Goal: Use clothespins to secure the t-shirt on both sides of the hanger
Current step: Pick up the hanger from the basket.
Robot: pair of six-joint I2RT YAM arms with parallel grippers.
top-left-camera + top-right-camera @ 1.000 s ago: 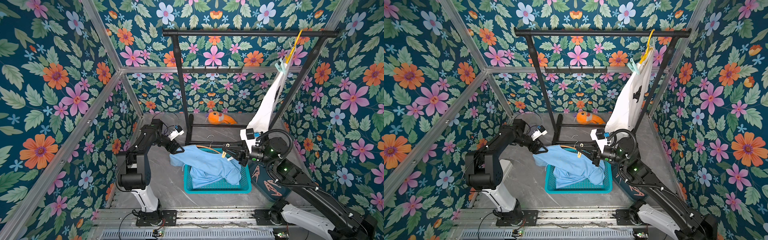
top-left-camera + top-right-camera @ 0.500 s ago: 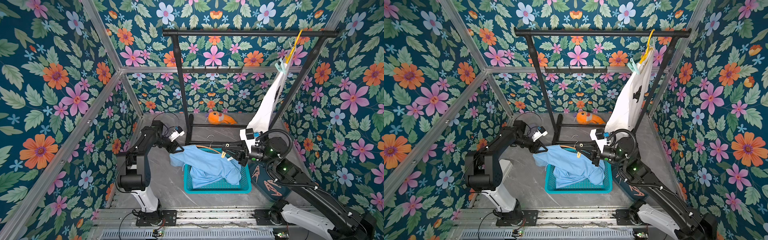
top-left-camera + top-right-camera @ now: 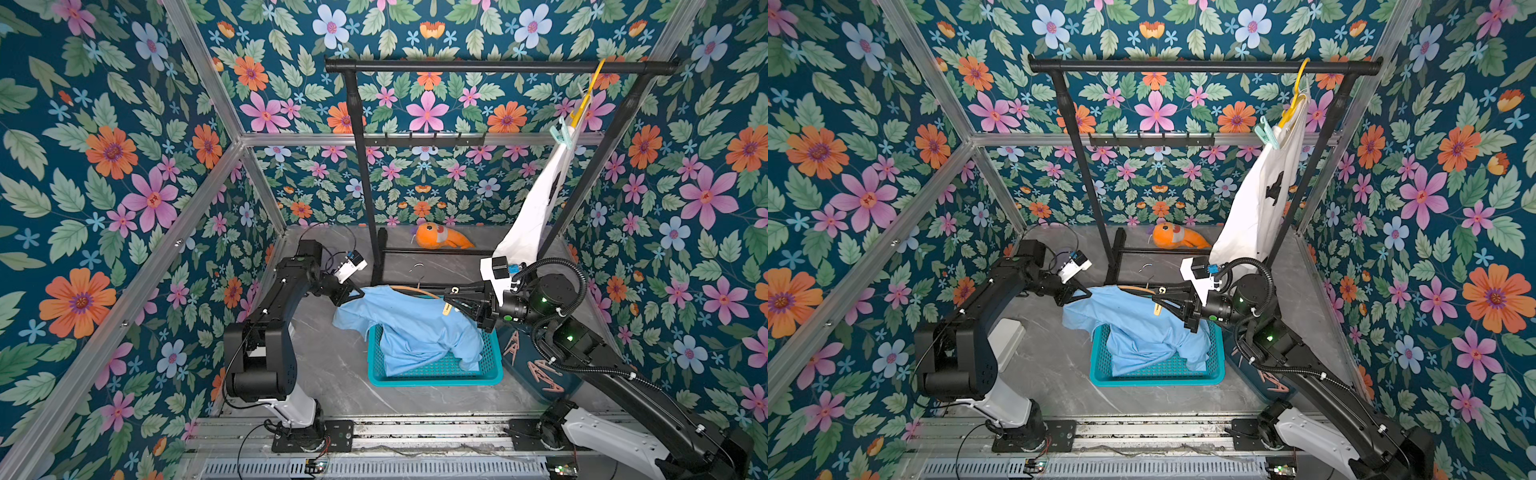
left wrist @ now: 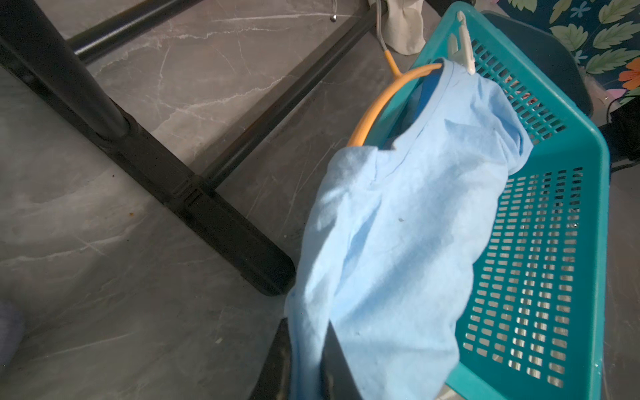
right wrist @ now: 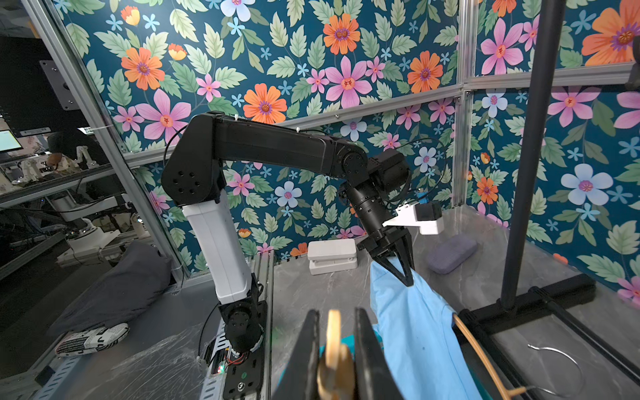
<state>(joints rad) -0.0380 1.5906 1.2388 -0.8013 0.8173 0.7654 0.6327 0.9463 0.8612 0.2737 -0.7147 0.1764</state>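
The cream-yellow plastic clothespin [image 3: 446,308] sat pinched at the tips of my right gripper [image 3: 445,296], whose black fingers [image 5: 308,349] stood narrow on either side of it. In both top views its long axis lay across the line of those fingers, and its free end pointed toward the near side of the scene, over the cloth. In the right wrist view it showed edge-on as a thin cream strip, and I could not tell which end was its mouth.

Just under it lay the light-blue cotton t-shirt [image 3: 415,328], draped over a curved orange hanger [image 3: 415,289]. The bare part of the hanger arched out of the collar. The shirt's lower half spilled into a teal slotted plastic basket [image 3: 436,376].

My left gripper [image 3: 359,293] was closed tight on the shirt's opposite shoulder, with cloth running between its fingers in the left wrist view.

Beside the basket, on my right, loose pink clothespins [image 3: 542,370] lay in a dark bin [image 3: 525,386]. Everything stood on a grey marble-patterned table [image 3: 332,365].

Behind stood a black metal garment rack [image 3: 498,66]. A white t-shirt [image 3: 536,208] hung from it on a yellow hanger [image 3: 584,99], with a mint-green clothespin [image 3: 559,133] clipped at its shoulder. An orange plush toy [image 3: 440,237] lay by the rack's base.
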